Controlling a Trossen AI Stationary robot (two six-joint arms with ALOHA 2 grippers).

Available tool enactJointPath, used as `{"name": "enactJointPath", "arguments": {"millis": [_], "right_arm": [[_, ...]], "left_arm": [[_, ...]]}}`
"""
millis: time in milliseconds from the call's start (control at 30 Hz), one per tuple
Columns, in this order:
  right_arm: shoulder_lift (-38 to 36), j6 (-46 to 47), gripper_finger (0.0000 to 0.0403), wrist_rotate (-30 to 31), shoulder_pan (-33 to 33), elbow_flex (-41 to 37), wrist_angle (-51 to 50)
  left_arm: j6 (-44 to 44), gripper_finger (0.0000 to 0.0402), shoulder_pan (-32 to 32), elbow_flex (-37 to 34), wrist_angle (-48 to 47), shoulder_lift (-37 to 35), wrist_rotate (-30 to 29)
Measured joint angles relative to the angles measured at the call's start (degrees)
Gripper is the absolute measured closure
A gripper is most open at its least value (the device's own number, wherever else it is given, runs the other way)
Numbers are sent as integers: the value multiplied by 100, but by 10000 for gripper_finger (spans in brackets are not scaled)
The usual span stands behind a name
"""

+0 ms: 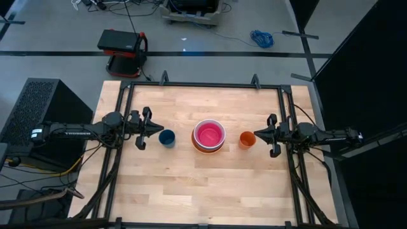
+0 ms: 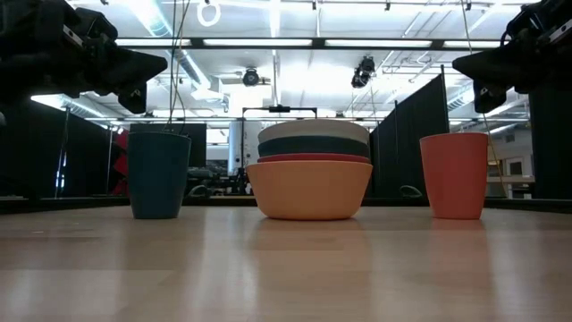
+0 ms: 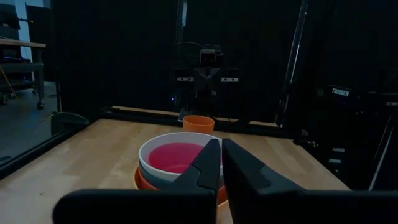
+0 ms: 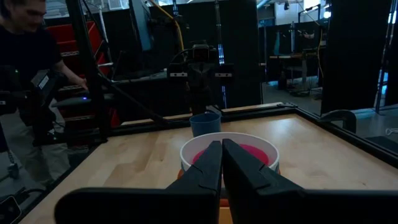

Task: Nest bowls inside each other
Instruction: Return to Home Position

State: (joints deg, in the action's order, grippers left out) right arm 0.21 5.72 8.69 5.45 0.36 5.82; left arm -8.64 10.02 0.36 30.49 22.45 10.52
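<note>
Trouble from here would most likely be a knocked cup. Bowls (image 1: 208,136) sit nested at the middle of the surface (image 1: 191,191), with the pink one innermost. Left end effector (image 1: 156,130), fingers pressed together and empty, hangs close beside the blue cup (image 1: 167,138). The right end effector (image 1: 258,135), likewise narrow and empty, hangs near the orange cup (image 1: 247,139). A low or sideways pull-back could tip either cup into the bowls.
</note>
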Motion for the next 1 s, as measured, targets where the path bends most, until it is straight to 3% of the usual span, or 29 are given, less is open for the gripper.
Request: {"name": "enactJointPath", "arguments": {"millis": [1000], "right_arm": [[0, 0, 403, 0, 0, 0, 0]], "left_arm": [[0, 395, 0, 0, 1, 1, 0]]}}
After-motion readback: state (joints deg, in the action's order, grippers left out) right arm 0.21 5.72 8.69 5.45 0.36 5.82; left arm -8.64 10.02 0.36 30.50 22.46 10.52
